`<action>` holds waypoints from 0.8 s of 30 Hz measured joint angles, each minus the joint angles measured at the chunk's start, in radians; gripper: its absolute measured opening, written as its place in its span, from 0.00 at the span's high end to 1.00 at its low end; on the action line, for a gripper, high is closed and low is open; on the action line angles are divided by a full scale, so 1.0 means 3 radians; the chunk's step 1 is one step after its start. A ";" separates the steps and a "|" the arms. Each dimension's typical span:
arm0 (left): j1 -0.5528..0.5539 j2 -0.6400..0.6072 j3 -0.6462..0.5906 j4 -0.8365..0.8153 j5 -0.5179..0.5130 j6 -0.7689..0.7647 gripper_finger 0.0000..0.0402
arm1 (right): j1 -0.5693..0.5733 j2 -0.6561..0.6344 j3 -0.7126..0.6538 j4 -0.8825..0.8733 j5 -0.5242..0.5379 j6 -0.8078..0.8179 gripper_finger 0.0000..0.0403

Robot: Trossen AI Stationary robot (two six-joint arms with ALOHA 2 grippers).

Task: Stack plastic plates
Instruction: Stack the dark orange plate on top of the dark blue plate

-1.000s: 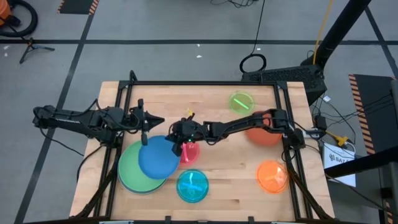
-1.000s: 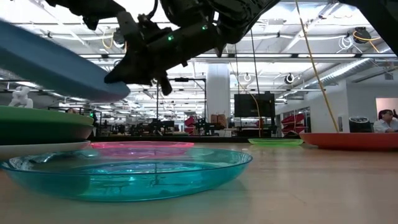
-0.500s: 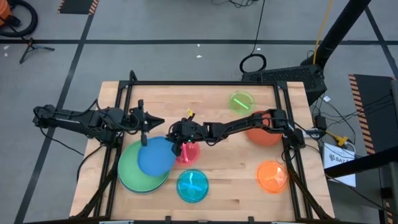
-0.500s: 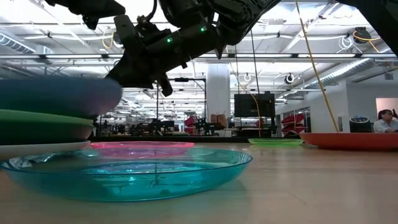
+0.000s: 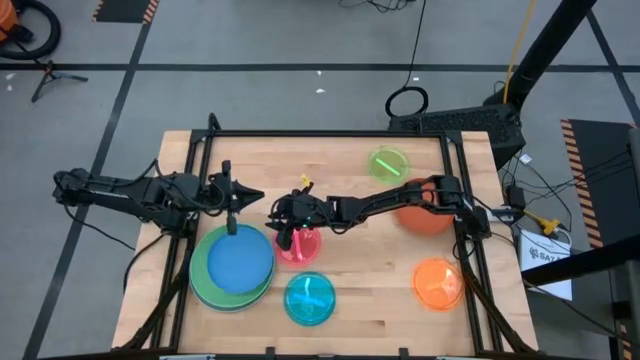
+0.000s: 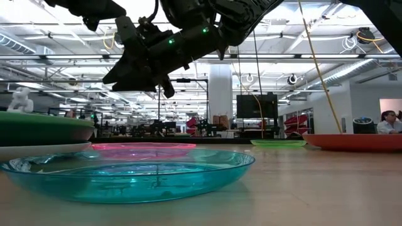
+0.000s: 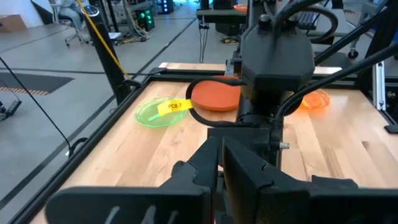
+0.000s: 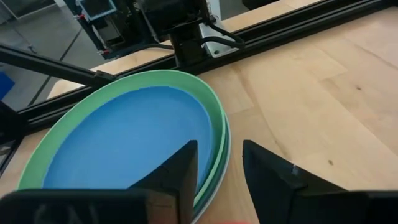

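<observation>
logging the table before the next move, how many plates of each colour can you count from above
round blue plastic plate: 1
large green plastic plate under it: 1
small translucent pink plate: 1
small cyan plate: 1
small orange plate: 1
small lime plate: 1
red-orange plate: 1
total: 7; a paler rim shows beneath the green one, so the stack may hold more
</observation>
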 joint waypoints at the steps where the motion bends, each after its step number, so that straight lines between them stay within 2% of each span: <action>1: 0.0000 0.0000 0.0000 -0.0004 0.0000 0.0000 0.92 | 0.0000 0.0000 0.0000 -0.0001 0.0000 0.0000 0.70; 10: 0.0000 -0.0001 0.0000 -0.0011 0.0000 -0.0023 0.92 | 0.0001 0.0000 0.0000 -0.0012 -0.0009 -0.0006 0.69; 15: 0.0000 -0.0001 0.0000 -0.0033 0.0000 -0.0049 0.92 | 0.0013 -0.0003 0.0000 -0.0215 -0.0013 -0.0004 0.69; 24: -0.0005 -0.0001 -0.0001 -0.0122 0.0000 -0.0124 0.92 | 0.0013 -0.0545 -0.0003 -0.2243 -0.0005 0.0204 0.69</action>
